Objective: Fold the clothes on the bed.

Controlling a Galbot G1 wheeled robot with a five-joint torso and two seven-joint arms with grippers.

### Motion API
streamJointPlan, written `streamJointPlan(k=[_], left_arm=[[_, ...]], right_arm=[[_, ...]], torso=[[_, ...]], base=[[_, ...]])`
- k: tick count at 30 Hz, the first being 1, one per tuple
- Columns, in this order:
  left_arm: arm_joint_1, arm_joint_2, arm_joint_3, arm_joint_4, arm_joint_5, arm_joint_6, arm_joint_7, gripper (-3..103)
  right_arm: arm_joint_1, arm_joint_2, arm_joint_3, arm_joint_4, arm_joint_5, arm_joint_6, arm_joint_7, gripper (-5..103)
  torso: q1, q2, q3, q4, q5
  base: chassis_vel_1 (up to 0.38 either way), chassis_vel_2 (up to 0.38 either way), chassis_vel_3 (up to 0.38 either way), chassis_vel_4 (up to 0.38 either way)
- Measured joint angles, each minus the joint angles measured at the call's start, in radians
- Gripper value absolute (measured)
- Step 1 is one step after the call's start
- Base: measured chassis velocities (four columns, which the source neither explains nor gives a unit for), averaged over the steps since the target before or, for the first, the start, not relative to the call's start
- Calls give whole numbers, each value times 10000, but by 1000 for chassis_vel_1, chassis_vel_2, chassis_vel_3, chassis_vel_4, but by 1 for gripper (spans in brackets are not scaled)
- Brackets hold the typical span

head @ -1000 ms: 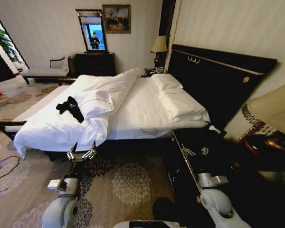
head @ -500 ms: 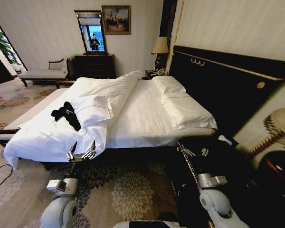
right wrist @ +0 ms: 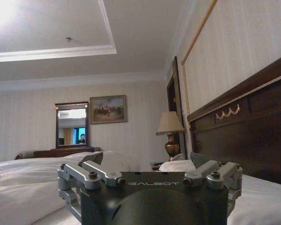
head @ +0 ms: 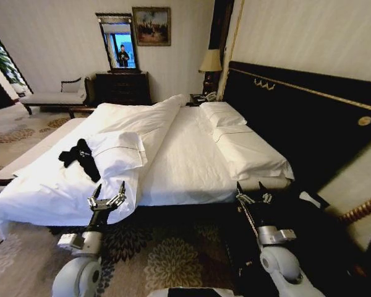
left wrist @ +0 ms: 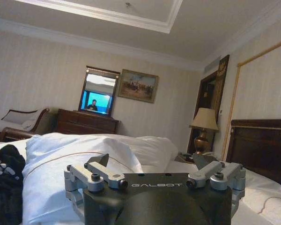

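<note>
The clothes (head: 79,158) are a crumpled black heap on the white duvet, toward the foot end of the bed (head: 191,158). They also show dark beside a duvet fold in the left wrist view (left wrist: 4,183). My left gripper (head: 107,197) is held up at the bed's near side edge, open and empty, a short way from the clothes. In its own view the left gripper (left wrist: 152,163) faces across the duvet. My right gripper (head: 253,195) stands open and empty by the bed's head-end corner. From its wrist the right gripper (right wrist: 145,163) looks along the mattress.
The dark headboard (head: 309,117) runs along the right. Pillows (head: 222,114) lie at the head. A dark nightstand (head: 309,229) crowds my right arm. Beyond the bed stand a lamp (head: 209,62), a dresser with mirror (head: 123,86) and a pale chaise (head: 49,98). Patterned carpet (head: 167,260) lies underfoot.
The whole head view has shifted: the camera has come closer to the bed and turned, so the bed looms larger. Both arms keep the same raised pose; the clothes lie as before.
</note>
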Motion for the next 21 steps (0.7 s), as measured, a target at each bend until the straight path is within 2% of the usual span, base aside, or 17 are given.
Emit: streamJointPlan(k=[11,13,21], left_arm=[[-39,-16,41,151,122,-77,0,100],[-41,-22,102,-6,-156,133,-35,100],[-70,0,75,-95,-264,269,-82,100]], right_arm=[[153,32,34,-191,58,0,46,100],[206,33,0,-279,59,0,67,100],[453,27,4,-441,153,16,77,100]], torso=[[0,0,0,-1,0],[0,0,0,0,1],[2,-1,1,-1,1]], base=[[-176,173,171,-173],[-141,147,152,-143],[-122,125,108,-111]])
